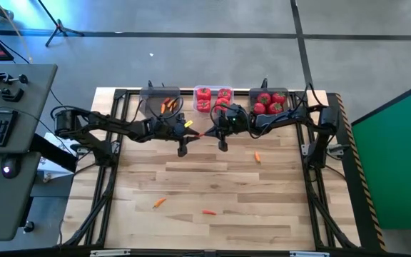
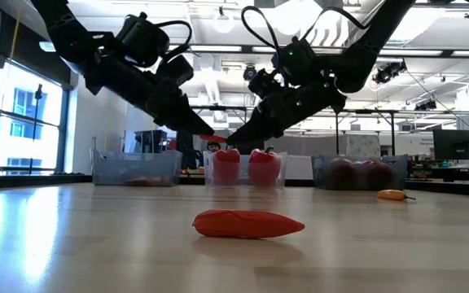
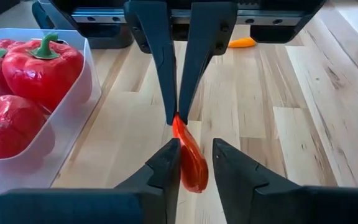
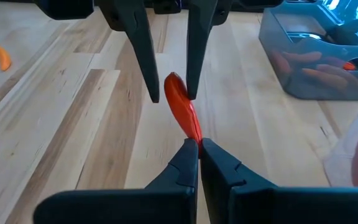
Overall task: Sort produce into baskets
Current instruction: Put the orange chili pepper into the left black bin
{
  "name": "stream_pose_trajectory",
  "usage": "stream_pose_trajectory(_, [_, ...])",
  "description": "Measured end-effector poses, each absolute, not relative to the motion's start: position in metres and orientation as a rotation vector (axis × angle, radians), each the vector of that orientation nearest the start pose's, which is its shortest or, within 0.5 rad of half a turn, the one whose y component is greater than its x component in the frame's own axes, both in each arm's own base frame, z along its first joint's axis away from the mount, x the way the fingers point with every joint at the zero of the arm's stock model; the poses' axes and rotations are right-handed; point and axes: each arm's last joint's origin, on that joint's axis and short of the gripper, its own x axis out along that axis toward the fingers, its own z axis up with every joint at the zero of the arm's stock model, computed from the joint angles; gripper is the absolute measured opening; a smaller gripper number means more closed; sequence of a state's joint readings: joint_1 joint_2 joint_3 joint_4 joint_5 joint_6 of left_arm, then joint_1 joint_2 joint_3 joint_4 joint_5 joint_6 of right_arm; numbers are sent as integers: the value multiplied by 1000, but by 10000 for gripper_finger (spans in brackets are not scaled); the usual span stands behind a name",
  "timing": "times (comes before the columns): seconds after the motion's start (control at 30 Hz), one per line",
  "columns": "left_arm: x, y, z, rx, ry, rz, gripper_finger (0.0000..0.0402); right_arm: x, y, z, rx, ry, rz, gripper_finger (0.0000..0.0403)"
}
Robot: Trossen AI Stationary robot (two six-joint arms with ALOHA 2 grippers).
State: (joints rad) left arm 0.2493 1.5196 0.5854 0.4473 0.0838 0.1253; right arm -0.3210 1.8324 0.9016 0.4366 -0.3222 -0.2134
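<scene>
- Nearest the low camera, a long red-orange chili pepper lies flat on the wooden bench; in the high view it lies near the front edge, with another small orange piece to its left.
- Farther back and toward the right side, a single orange chili pepper rests alone on the bench.
- In the middle, just in front of the bins, the two arms meet tip to tip above the bench.
- The right gripper has its jaws pressed together, pinching one end of a slim red-orange piece that hangs in the air between the arms.
- The left gripper has its jaws spread around the other end of that same piece, one finger close to each side; whether they touch it I cannot tell.
- Along the far edge stand three bins in a row.
- The left dark grey bin holds orange chili peppers.
- The clear middle bin holds red bell peppers with green stems.
- The right dark grey bin holds round red tomatoes.
</scene>
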Motion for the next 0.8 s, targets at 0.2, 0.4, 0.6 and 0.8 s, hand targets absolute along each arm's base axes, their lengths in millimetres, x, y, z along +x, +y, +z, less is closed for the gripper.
stream_pose_trajectory(0.2, [277, 68, 160, 60, 503, 134, 55, 351, -107, 153, -51, 464, 50, 0])
stream_pose_trajectory(0.4, [276, 69, 159, 85, 515, 138, 48, 351, -107, 153, -51, 464, 50, 0])
stream_pose_trajectory(0.6, [272, 70, 153, 72, 585, 137, 83, 351, -107, 153, -52, 463, 46, 0])
stream_pose_trajectory(0.8, [273, 70, 153, 72, 581, 138, 107, 351, -107, 154, -53, 462, 46, 0])
